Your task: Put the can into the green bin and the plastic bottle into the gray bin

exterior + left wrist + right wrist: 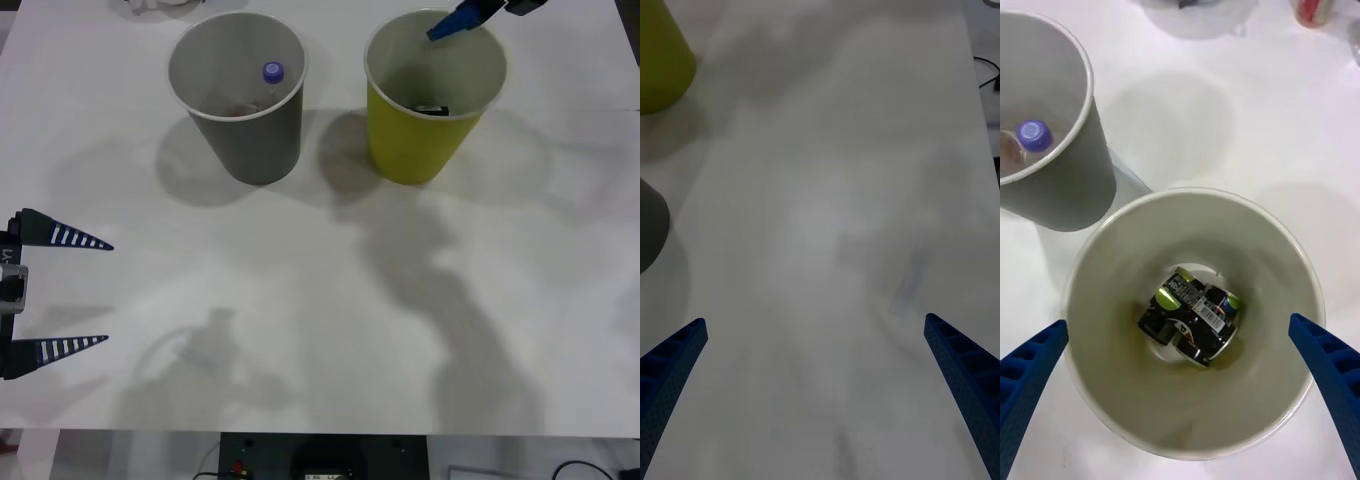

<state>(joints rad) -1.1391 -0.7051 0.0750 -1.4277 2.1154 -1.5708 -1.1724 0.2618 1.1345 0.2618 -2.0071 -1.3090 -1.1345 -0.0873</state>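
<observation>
White table (pixel 320 330) fills the front view, with two tapered bins standing side by side near the upper edge, close but not touching. Gray bin (pixel 240 95) sits upper centre-left; plastic bottle (pixel 272 74) is inside it, blue-violet cap up, leaning toward the wall nearest the other bin. Green bin (pixel 430 95) sits upper centre-right; can (pixel 1193 315) lies on its side at the bottom, dark body and label showing, apparently dented. Right gripper (pixel 1180 390) hangs over the green bin's mouth at the upper right of the front view, fingers spread wide to either side of the rim, nothing between them. Left gripper (pixel 60 290) is at the lower left edge of the front view, over bare table, well apart from both bins, fingers spread and empty.
</observation>
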